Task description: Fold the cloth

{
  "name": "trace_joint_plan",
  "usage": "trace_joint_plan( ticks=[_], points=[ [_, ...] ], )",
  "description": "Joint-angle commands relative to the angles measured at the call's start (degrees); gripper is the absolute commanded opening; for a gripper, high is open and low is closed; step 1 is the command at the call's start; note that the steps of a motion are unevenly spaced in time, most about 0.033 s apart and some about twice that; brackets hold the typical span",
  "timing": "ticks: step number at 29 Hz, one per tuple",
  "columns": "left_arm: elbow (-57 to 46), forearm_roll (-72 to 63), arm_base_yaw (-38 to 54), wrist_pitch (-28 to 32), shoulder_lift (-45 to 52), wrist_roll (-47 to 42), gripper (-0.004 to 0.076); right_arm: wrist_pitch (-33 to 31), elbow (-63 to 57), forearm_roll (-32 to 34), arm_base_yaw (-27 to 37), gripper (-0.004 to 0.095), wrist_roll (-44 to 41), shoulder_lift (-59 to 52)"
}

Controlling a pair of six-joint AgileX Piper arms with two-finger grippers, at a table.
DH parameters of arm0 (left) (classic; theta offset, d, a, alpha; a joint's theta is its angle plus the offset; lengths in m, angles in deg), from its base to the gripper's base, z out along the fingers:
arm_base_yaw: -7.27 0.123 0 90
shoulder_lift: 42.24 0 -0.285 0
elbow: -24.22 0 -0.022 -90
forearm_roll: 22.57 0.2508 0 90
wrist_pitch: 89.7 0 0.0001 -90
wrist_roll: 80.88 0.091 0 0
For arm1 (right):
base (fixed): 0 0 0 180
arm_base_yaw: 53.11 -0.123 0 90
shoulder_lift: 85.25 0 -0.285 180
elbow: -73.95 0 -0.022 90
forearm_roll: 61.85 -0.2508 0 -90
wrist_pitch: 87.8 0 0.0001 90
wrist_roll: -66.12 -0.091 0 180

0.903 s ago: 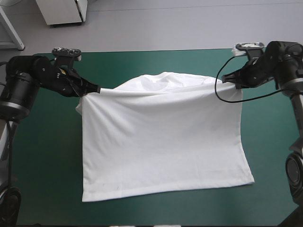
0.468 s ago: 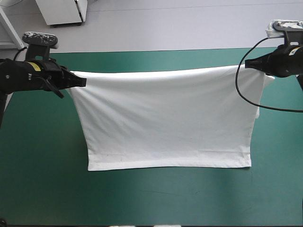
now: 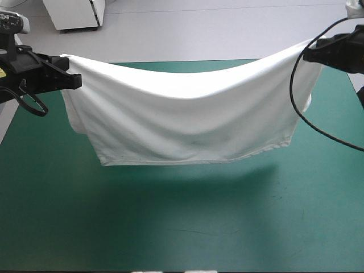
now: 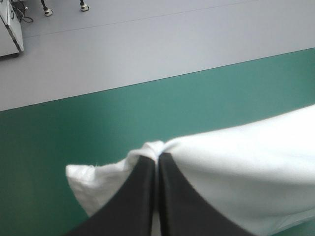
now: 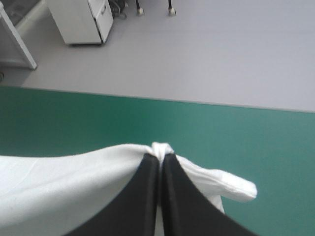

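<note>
1. Worktop [image 3: 170,227]: teal-green cover, the largest item you see in the high view. It bears a broad dark shadow [image 3: 187,179] under the cloth.

2. T-shirt [image 3: 187,114]: white, spread wide and held up in the air over the far half of the worktop, strung between the two arms. Its top edge sags in the middle and rises at both ends. The body hangs down as one sheet. The lower hem runs roughly level and appears to hang clear of the cover, above the shadow.

3. Left gripper [image 3: 74,81]: raised at the worktop's left edge, at the shirt's upper left corner. In your left wrist view its black fingers [image 4: 138,196] meet in a pointed arch, pinched on the T-shirt. A small tuft of cloth shows at the tips, and a loose flap hangs to the outer side.

4. Right gripper [image 3: 307,55]: raised near the far right corner, at the shirt's upper right corner. Its black fingers [image 5: 177,196] are likewise all but closed on the T-shirt. A knot of cloth is bunched at the tips, and a short flap hangs on the outer side.
</note>
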Motion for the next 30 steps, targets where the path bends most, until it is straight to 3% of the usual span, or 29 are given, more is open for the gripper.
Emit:
trace_joint_plan(
  ticks=[1,13,21,24,28,30],
  points=[
    [4.0,0.0,-0.2,1.4,-1.4,0.7,-0.0009,7.6,5.4,-1.6,0.4,-0.0015,0.4,0.6],
    [22.0,3.4,-0.2,16.9,-18.3,3.9,-0.0009,13.6,22.1,-7.3,0.4,-0.0015,1.3,18.7],
    [36.7,5.1,-0.2,20.0,-29.5,6.4,-0.0009,17.2,30.4,-12.2,1.4,-0.0015,3.3,27.8],
    [37.0,5.1,-0.2,16.9,-30.9,6.5,-0.0009,15.5,30.2,-11.6,1.7,-0.0015,3.5,29.2],
    [37.0,5.0,-0.2,5.6,-32.5,5.3,-0.0009,8.8,29.5,-11.4,3.0,-0.0015,3.3,29.6],
    [36.9,4.9,-0.2,-1.7,-33.4,3.7,-0.0009,0.3,26.5,-11.6,4.2,-0.0015,2.5,29.7]
  ],
)
